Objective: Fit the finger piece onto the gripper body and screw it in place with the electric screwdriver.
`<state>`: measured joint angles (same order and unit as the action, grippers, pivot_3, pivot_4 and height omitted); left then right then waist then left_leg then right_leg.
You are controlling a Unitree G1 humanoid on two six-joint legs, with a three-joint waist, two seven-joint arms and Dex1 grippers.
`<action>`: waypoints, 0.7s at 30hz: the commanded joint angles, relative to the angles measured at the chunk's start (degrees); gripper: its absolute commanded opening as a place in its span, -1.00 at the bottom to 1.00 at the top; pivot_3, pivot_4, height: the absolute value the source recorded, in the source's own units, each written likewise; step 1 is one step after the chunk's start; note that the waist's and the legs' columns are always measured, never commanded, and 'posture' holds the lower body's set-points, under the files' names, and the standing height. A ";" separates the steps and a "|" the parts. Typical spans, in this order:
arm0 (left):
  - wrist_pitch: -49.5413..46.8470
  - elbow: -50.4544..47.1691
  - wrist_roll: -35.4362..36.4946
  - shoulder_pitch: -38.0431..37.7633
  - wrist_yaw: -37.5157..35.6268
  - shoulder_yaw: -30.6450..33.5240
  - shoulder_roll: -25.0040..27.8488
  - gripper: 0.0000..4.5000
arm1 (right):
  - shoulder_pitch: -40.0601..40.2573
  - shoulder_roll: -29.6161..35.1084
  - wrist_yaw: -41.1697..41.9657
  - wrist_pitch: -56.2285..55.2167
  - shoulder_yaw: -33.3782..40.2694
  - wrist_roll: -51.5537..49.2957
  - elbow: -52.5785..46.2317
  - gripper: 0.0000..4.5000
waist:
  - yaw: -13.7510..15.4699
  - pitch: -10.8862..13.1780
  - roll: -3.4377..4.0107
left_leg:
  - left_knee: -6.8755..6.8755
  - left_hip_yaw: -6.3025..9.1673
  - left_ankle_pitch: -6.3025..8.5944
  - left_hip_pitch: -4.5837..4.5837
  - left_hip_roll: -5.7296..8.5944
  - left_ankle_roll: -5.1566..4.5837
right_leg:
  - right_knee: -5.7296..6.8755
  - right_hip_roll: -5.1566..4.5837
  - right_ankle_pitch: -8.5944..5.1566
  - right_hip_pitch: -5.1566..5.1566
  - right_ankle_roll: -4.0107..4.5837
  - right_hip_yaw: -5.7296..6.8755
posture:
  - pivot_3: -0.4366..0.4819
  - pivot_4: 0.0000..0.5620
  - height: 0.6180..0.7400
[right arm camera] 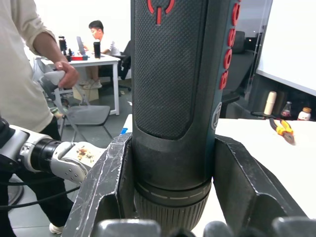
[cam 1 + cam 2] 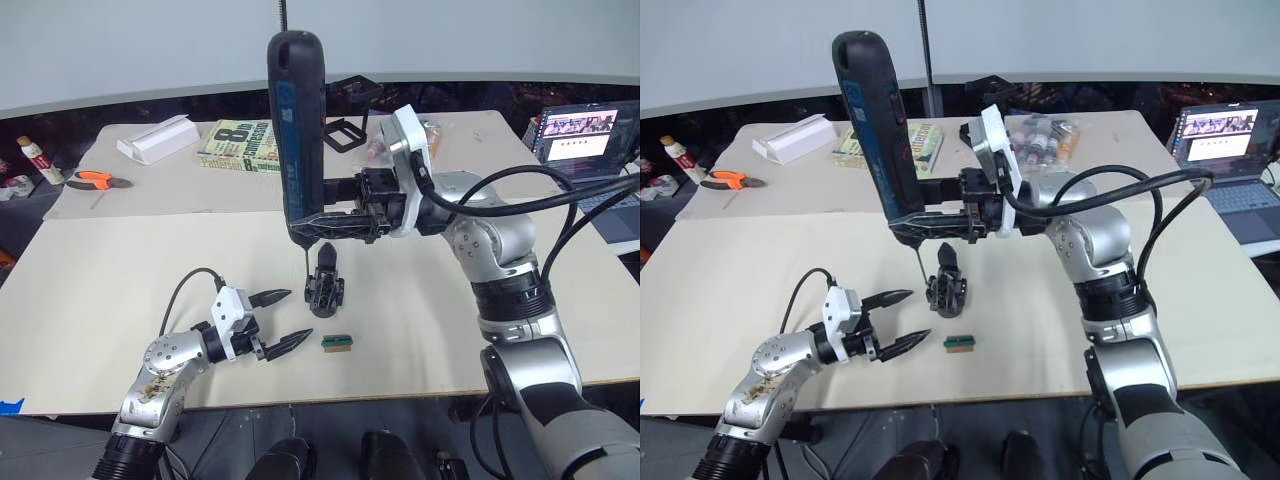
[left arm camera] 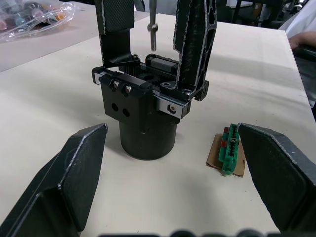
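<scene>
My right gripper (image 2: 350,222) clamps the electric screwdriver (image 2: 298,130) upright, bit poised just above the gripper body (image 2: 326,285) standing mid-table, while my left gripper (image 2: 275,320), fingers apart, waits nearby; an off-centre descent could topple the unsteadied body.

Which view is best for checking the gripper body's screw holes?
Left wrist view: the gripper body stands close up, its screw holes and rail visible, the bit hanging above. Both eye views show it small on the table, below the electric screwdriver held by the right gripper.
</scene>
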<state>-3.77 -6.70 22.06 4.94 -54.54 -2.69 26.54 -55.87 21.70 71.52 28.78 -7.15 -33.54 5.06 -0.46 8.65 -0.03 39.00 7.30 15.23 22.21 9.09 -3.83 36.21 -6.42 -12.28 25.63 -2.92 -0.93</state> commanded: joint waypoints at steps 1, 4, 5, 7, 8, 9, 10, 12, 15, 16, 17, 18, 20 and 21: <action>1.39 -0.44 -0.21 0.46 0.08 0.24 -0.19 1.00 | -0.79 -0.16 0.74 -2.25 1.20 0.03 -1.50 -0.17 | -0.19 0.00 0.00 | 0.00 0.00 0.00 0.02 0.00 0.01 | 0.02 0.00 0.00 0.05 0.00 0.00 | -0.05 -0.47 1.00; 1.49 -0.19 -0.39 0.57 0.07 0.22 -0.37 1.00 | -0.52 -0.37 0.95 -2.23 1.27 0.47 -1.56 -0.17 | -0.28 0.00 0.00 | 0.00 0.00 -0.01 0.06 0.00 0.02 | 0.04 0.00 0.00 0.11 0.01 0.00 | -0.05 -0.47 1.00; 1.49 -0.12 -0.48 0.68 0.14 0.15 -0.51 1.00 | -0.40 -0.38 1.02 -2.23 1.24 0.53 -1.59 -0.17 | -0.28 0.00 0.00 | 0.00 0.00 -0.01 0.07 0.00 0.02 | 0.04 0.00 0.00 0.14 0.01 0.00 | -0.05 -0.47 1.00; 1.44 -0.03 -0.62 0.88 0.22 0.00 -0.78 1.00 | -0.15 -0.56 0.94 -2.48 1.32 0.62 -1.65 -0.17 | -0.28 0.00 0.00 | 0.00 0.00 -0.02 0.09 0.00 0.03 | 0.06 0.00 0.00 0.17 0.01 0.00 | -0.05 -0.47 1.00; 1.44 0.00 -0.69 0.95 0.24 -0.04 -0.88 1.00 | -0.08 -0.64 0.86 -2.51 1.38 0.62 -1.68 -0.17 | -0.29 0.00 0.00 | 0.00 0.00 -0.02 0.09 0.00 0.03 | 0.06 0.00 0.01 0.17 0.01 0.00 | -0.05 -0.47 1.00; 1.44 0.03 -0.76 1.00 0.26 -0.05 -0.96 1.00 | -0.01 -0.70 0.82 -2.47 1.42 0.60 -1.72 -0.17 | -0.29 0.00 0.00 | 0.00 0.00 -0.02 0.09 0.00 0.03 | 0.06 0.00 0.01 0.17 0.01 0.00 | -0.05 -0.47 1.00; 1.40 0.06 -0.80 1.06 0.33 -0.04 -1.10 1.00 | 0.17 -0.72 0.80 -2.42 1.38 0.62 -1.83 -0.17 | -0.29 0.00 0.00 | 0.01 0.00 -0.02 0.09 0.00 0.03 | 0.06 0.00 0.01 0.17 0.01 -0.01 | -0.05 -0.47 1.00; 1.34 0.08 -0.90 1.15 0.49 -0.01 -1.32 1.00 | 0.56 -0.76 0.79 -2.41 1.26 0.73 -2.02 -0.17 | -0.28 0.00 0.00 | 0.01 0.00 -0.02 0.10 0.00 0.03 | 0.06 0.00 0.01 0.17 0.01 -0.01 | -0.05 -0.47 1.00; 1.20 0.01 -1.07 1.24 0.72 0.01 -1.64 1.00 | 1.30 -0.83 0.75 -2.60 1.02 1.04 -2.19 -0.17 | -0.28 0.00 0.00 | 0.01 0.00 -0.02 0.10 0.00 0.03 | 0.06 0.00 0.01 0.17 0.01 0.00 | -0.05 -0.47 1.00; 1.11 -0.11 -1.13 1.23 0.77 0.03 -1.71 1.00 | 1.48 -0.84 0.73 -2.58 0.99 1.09 -2.28 -0.17 | -0.28 0.00 0.00 | 0.01 0.00 -0.02 0.10 0.00 0.03 | 0.06 0.00 0.01 0.17 0.01 0.00 | -0.05 -0.47 1.00; 1.00 -0.21 -1.18 1.24 0.83 0.03 -1.79 1.00 | 1.62 -0.87 0.73 -2.61 0.98 1.16 -2.33 -0.17 | -0.29 0.00 0.00 | 0.01 0.00 -0.02 0.10 0.00 0.03 | 0.06 0.00 0.01 0.17 0.01 -0.01 | -0.05 -0.47 1.00; 0.87 -0.27 -1.21 1.33 0.94 0.03 -1.90 1.00 | 1.75 -0.90 0.79 -2.64 0.98 1.25 -2.34 -0.17 | -0.29 0.00 0.00 | 0.01 0.00 -0.02 0.10 0.00 0.03 | 0.07 0.00 0.01 0.18 0.01 -0.01 | -0.05 -0.47 1.00; 0.56 -0.27 -1.12 1.67 1.28 0.01 -2.21 1.00 | 1.93 -0.94 0.93 -2.78 1.00 1.36 -2.25 -0.17 | -0.29 0.00 0.00 | 0.01 0.00 -0.02 0.11 0.00 0.03 | 0.08 0.00 0.01 0.19 0.01 -0.01 | -0.05 -0.47 1.00; 0.41 -0.28 -1.11 1.83 1.42 -0.03 -2.35 1.00 | 2.01 -0.93 0.96 -2.79 1.00 1.37 -2.25 -0.17 | -0.29 0.00 0.00 | 0.01 0.00 -0.02 0.11 0.00 0.03 | 0.08 0.00 0.01 0.19 0.01 -0.01 | -0.05 -0.47 1.00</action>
<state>-3.76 -5.85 20.42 6.07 -53.42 -2.78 24.33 -53.01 21.06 72.37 28.00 -7.45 -31.58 5.04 -0.76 8.65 -0.03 39.01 7.30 15.21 22.32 9.09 -3.79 36.29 -6.42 -12.27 25.82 -2.91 -0.93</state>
